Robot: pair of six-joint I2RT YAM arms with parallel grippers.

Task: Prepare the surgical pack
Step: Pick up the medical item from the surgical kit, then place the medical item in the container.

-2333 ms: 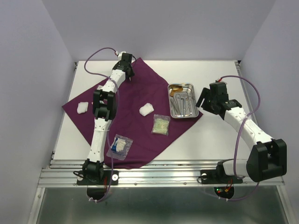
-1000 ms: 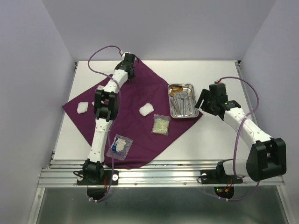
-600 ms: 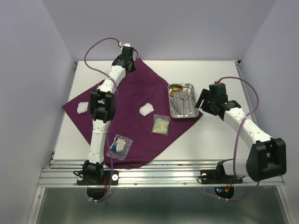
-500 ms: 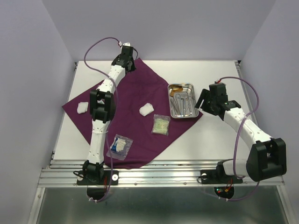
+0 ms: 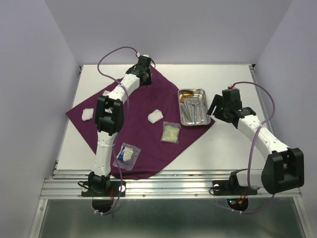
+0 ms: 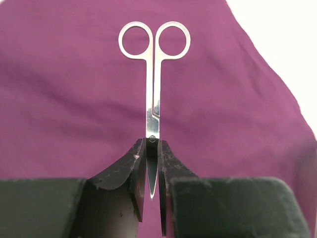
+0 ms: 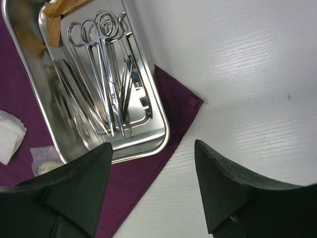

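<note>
My left gripper [image 6: 152, 144] is shut on the blades of a pair of steel scissors [image 6: 153, 74], whose finger rings point away from me over the dark-purple cloth [image 6: 69, 99]. From above, this gripper [image 5: 146, 78] hangs at the cloth's [image 5: 138, 101] far corner. The steel tray [image 5: 193, 106] sits on the cloth's right corner and holds more scissors [image 7: 106, 64] and slim steel instruments. My right gripper [image 7: 152, 146] is open and empty, just right of the tray's rim [image 7: 163, 134].
Two white gauze pads [image 5: 87, 114] [image 5: 155, 116] and two clear packets [image 5: 170, 132] [image 5: 127, 154] lie on the cloth. A tan item [image 7: 62, 6] rests at the tray's far end. Bare white table [image 7: 237, 74] lies to the right of the tray.
My left gripper has swung to the right along the cloth's far corner, still holding the scissors. The right arm has stayed put.
</note>
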